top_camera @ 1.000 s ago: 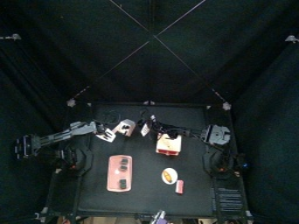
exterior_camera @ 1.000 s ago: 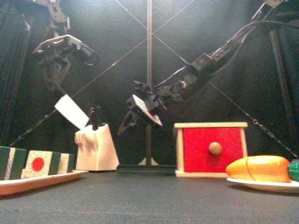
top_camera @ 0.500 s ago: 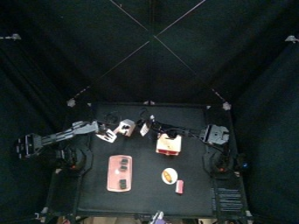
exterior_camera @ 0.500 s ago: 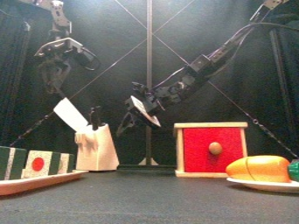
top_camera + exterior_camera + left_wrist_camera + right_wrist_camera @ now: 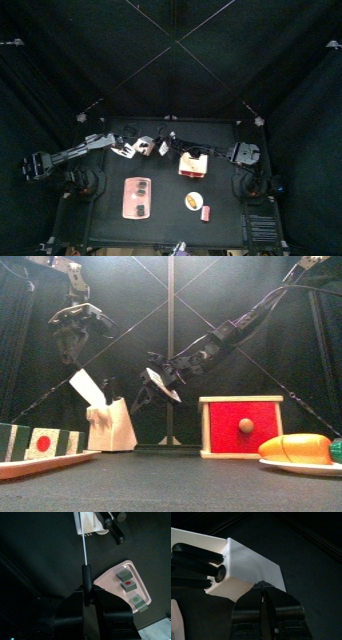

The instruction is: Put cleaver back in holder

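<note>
The cleaver (image 5: 87, 387) has a wide white blade and a black handle (image 5: 83, 577). It slants down into the top of the holder (image 5: 111, 424), a small white block. My left gripper (image 5: 70, 356) hangs above the holder, shut on the cleaver's handle. In the left wrist view the blade shows edge-on as a thin line running to the holder (image 5: 92, 523). My right gripper (image 5: 156, 384) reaches in from the right, jaws together, its tips close to a corner of the holder (image 5: 241, 567). A small white patch shows at those tips; I cannot tell what it is.
Other black handles (image 5: 194, 559) stick out of the holder. A white box with a red front and orange edge (image 5: 242, 427) stands at the middle right. A plate of orange food (image 5: 297, 448) sits front right, and a pink tray with green blocks (image 5: 40, 446) front left.
My left gripper has come down and a little to the right with the cleaver, and the blade sits slightly lower in the holder. The right arm has moved slightly.
</note>
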{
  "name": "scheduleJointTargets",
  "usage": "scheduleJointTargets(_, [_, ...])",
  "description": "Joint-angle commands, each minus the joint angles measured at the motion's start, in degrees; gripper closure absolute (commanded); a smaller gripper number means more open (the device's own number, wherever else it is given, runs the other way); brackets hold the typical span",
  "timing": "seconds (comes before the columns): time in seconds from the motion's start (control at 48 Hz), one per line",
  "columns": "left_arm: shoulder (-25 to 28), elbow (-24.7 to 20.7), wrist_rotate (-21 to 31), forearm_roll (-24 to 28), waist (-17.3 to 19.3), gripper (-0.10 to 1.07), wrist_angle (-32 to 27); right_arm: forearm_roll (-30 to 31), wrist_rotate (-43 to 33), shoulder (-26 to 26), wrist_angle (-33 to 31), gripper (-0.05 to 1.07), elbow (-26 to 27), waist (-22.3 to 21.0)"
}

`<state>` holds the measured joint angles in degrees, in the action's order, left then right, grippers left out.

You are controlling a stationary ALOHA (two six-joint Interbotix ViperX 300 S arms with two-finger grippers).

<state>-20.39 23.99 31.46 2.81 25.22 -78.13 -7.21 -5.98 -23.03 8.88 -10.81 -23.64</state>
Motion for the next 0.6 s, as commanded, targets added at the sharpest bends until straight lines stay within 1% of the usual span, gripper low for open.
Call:
scheduleJointTargets(0.0, [1.4, -2.9, -1.3, -0.6, 0.8, 0.73, -0.8, 0.0, 0.1, 1.3, 0.1, 0.81, 1.4, 0.0])
scheduleJointTargets(0.208, [4.4, -5.7, -3.7, -1.2, 1.4, 0.73, -5.6, 0.0, 0.1, 1.3, 0.1, 0.81, 1.4, 0.0])
scheduleJointTargets(0.354, [6.0, -7.8, -3.7, -0.8, 1.4, 0.73, -5.9, 0.0, 0.1, 1.3, 0.0, 0.81, 1.4, 0.0])
scheduleJointTargets(0.583, [10.2, -12.2, -3.7, 1.1, 1.7, 0.71, -5.9, 0.0, 0.1, 1.3, 0.0, 0.81, 1.4, 0.0])
